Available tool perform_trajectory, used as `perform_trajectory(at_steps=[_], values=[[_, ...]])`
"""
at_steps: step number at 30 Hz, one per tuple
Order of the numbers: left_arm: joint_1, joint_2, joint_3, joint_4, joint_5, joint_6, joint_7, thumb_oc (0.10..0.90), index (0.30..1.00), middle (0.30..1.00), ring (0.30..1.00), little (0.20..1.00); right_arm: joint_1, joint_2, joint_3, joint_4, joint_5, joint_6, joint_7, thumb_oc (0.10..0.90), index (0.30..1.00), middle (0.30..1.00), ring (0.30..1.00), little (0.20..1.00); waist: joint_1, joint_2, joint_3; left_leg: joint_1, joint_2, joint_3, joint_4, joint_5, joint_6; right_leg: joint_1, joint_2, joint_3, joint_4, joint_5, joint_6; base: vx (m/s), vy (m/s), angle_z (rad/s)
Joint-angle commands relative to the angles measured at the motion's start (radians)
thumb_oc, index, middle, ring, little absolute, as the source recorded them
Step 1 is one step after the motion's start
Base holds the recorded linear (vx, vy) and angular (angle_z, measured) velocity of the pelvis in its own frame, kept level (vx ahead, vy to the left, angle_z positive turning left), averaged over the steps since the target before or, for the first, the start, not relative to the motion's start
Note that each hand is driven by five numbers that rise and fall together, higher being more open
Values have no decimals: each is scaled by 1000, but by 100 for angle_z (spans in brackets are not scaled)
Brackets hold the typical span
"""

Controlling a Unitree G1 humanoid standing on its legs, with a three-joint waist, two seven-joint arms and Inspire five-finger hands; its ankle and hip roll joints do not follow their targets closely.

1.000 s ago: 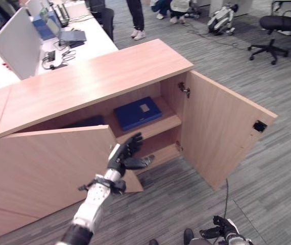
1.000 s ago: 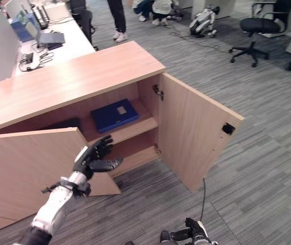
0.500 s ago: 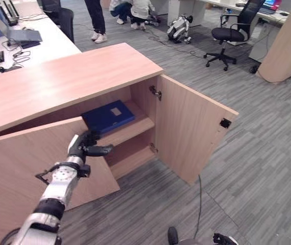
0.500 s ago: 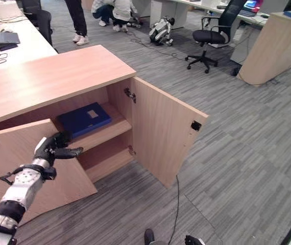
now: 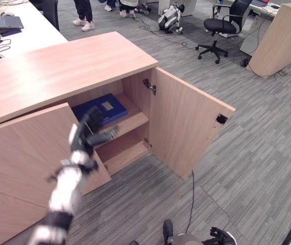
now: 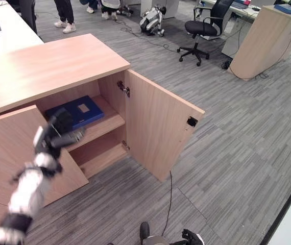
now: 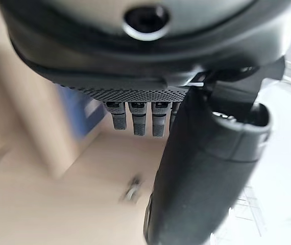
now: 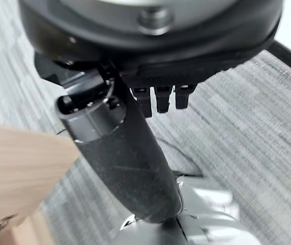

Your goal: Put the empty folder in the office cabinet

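Blue folder (image 5: 100, 107) lying flat on the upper shelf (image 5: 134, 118) of the open office cabinet (image 5: 58, 71), in the right-hand compartment, white label patch facing up. Right door (image 5: 186, 125) swung wide open, hinge visible at its upper inner corner, dark latch piece near its outer edge. Left door (image 5: 28, 158) standing part open, its free edge just in front of the shelf opening. Lower shelf (image 5: 122, 152) bare wood below the folder. Left hand (image 5: 87, 135) raised at the free edge of the left door, in front of the shelf opening and just beside the folder but not holding it; fingers relaxed and fairly straight, thumb standing out toward the opening, nothing gripped; same hand in the left wrist view (image 7: 196, 168) with short fingers (image 7: 138, 117) in a row beside a big thumb, blue of the folder and pale wood beyond. Right hand (image 8: 125, 153) low over the grey striped carpet (image 5: 258, 153), fingers loose, thumb extended, nothing in it, a wooden door edge nearby. Farther back: black office chair (image 5: 214, 28), wooden counter (image 5: 278, 38), white desk (image 5: 18, 30) with a laptop (image 5: 2, 21) behind the cabinet, a person's legs (image 5: 84, 13) and white shoes at the top edge.
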Motion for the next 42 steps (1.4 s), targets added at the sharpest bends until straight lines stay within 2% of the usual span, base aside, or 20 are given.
perform_trajectory(at_steps=[1, 3, 5, 6, 7, 10, 12, 14, 15, 17, 18, 19, 20, 21, 23, 24, 25, 29, 36, 42], values=[[-166, 44, -6, 116, 34, -23, -87, 800, 900, 900, 900, 900, -50, 26, 6, 7, -16, -14, 9, 800, 900, 900, 900, 900, 2, 22, -25, 5, 5, -13, 6, -82, -40, 68, -117, 59, -31, 62, 87, 13, -261, -113], [-76, 4, -66, 162, 71, 6, -149, 800, 900, 900, 900, 900, -46, 12, -10, 19, -28, -8, 12, 800, 900, 900, 900, 900, -19, 23, -25, 12, 8, -9, 5, -85, -53, 66, -133, 121, -114, 109, 108, 40, -298, -85], [-41, -14, -95, 214, 83, 30, -173, 800, 900, 900, 900, 900, -37, -4, -18, 36, -32, -8, 9, 800, 900, 900, 900, 900, -32, 29, -35, 15, 6, -10, 9, -84, -66, 90, -118, 157, -171, 113, 115, 148, -334, -22], [-34, -39, -117, 297, 81, 49, -185, 800, 900, 900, 900, 900, -34, -23, -13, 59, -38, -9, 12, 800, 900, 900, 900, 900, -57, 49, -40, 25, 19, -13, 19, -87, -76, 96, -86, 195, -192, 99, 107, 157, -321, -30], [-34, -39, -116, 298, 81, 49, -185, 800, 900, 900, 900, 900, -35, -23, -13, 60, -38, -10, 12, 800, 900, 900, 900, 900, -58, 48, -43, 19, 17, -13, 20, -85, -76, 91, -88, 196, -192, 102, 106, 167, -348, -43], [-14, -56, -110, 382, 103, 61, -179, 800, 900, 900, 900, 900, -30, -47, -6, 82, -43, -12, 10, 800, 900, 900, 900, 900, -89, 75, -44, 33, 60, -13, 66, -96, -101, 109, -30, 214, -199, 52, 74, 100, -261, -31], [-17, -64, -95, 442, 111, 64, -170, 800, 900, 900, 900, 900, -32, -53, -1, 83, -38, -14, 8, 800, 900, 900, 900, 900, -99, 82, -42, 20, 83, -12, 112, -98, -113, 107, -6, 220, -200, 30, 55, 53, -237, -26], [-21, -75, -80, 495, 98, 68, -162, 800, 900, 900, 900, 900, -36, -61, 9, 82, -33, -18, 8, 800, 900, 900, 900, 900, -105, 84, -35, -1, 110, -13, 194, -99, -132, 114, 20, 224, -202, 4, 30, 79, -301, -25], [-28, -93, -66, 561, 96, 66, -143, 800, 900, 900, 900, 900, -59, -77, 30, 87, -35, -19, 4, 800, 900, 900, 900, 900, -88, 83, -13, -53, 135, -82, 363, -50, -155, 150, 55, 235, -223, -21, -2, 114, -372, -26], [-36, -108, -59, 610, 93, 62, -130, 800, 900, 900, 900, 900, -83, -89, 33, 83, -24, -23, -5, 800, 900, 900, 900, 900, -73, 69, 4, -107, 114, -148, 480, -19, -168, 168, 65, 243, -232, -33, -17, 75, -263, -71], [-42, -113, -57, 643, 94, 63, -126, 800, 900, 900, 900, 900, -89, -92, 33, 83, -18, -24, -8, 800, 900, 900, 900, 900, -70, 61, 4, -130, 104, -160, 499, -10, -168, 167, 62, 246, -235, -36, -21, 61, -105, -69], [-50, -128, -50, 710, 109, 69, -117, 800, 900, 900, 900, 900, -109, -100, 41, 78, -5, -24, -10, 800, 900, 900, 900, 900, -56, 54, 9, -167, 81, -186, 473, -34, -154, 172, 65, 262, -243, -44, -21, 107, -24, -40], [-53, -138, -43, 769, 136, 70, -111, 800, 900, 900, 900, 900, -121, -104, 50, 80, -5, -28, -10, 800, 900, 900, 900, 900, -41, 53, 6, -183, 56, -227, 392, -73, -138, 175, 67, 277, -247, -51, -13, 150, 37, -42], [-50, -142, -44, 810, 165, 67, -109, 800, 900, 900, 900, 900, -128, -108, 55, 83, -8, -28, -10, 800, 900, 900, 900, 900, -27, 54, 7, -201, 45, -258, 329, -68, -133, 178, 73, 285, -247, -55, -5, 154, 60, -36], [-50, -142, -40, 885, 214, 68, -113, 800, 900, 900, 900, 900, -136, -103, 65, 81, -10, -36, -12, 800, 900, 900, 900, 900, -24, 59, 5, -173, 60, -273, 216, -33, -139, 195, 89, 293, -247, -65, 0, 99, 23, -7], [-50, -142, -40, 886, 214, 67, -113, 800, 900, 900, 900, 900, -136, -103, 65, 81, -10, -36, -12, 800, 900, 900, 900, 900, -24, 59, 6, -171, 60, -273, 214, -32, -139, 196, 89, 293, -247, -65, 0, 102, 44, -3], [-46, -134, -17, 932, 240, 73, -109, 800, 900, 900, 900, 900, -134, -99, 61, 79, -13, -38, -9, 800, 900, 900, 900, 900, -27, 64, -11, -128, 65, -249, 151, -28, -134, 202, 99, 284, -247, -65, 0, 96, 64, -13], [-30, -109, 19, 978, 277, 72, -105, 800, 900, 900, 900, 900, -139, -94, 66, 45, -6, -40, 1, 800, 900, 900, 900, 900, -26, 60, -38, -34, 58, -220, 27, -11, -129, 219, 95, 270, -247, -52, 9, 121, 134, -26], [-23, -82, 43, 1016, 324, 73, -90, 800, 900, 900, 900, 900, -181, -69, 67, -16, 21, -45, -5, 800, 900, 900, 900, 900, 4, 24, -63, -7, 36, -208, -8, -28, -108, 225, 70, 252, -242, -32, 36, 60, 127, 22], [-20, -74, 60, 1029, 340, 75, -82, 800, 900, 900, 900, 900, -160, -50, 64, -47, 37, -44, 1, 800, 900, 900, 900, 900, 13, 12, -68, -14, 23, -201, -8, -39, -94, 210, 52, 253, -237, -15, 51, 26, 77, 2]])
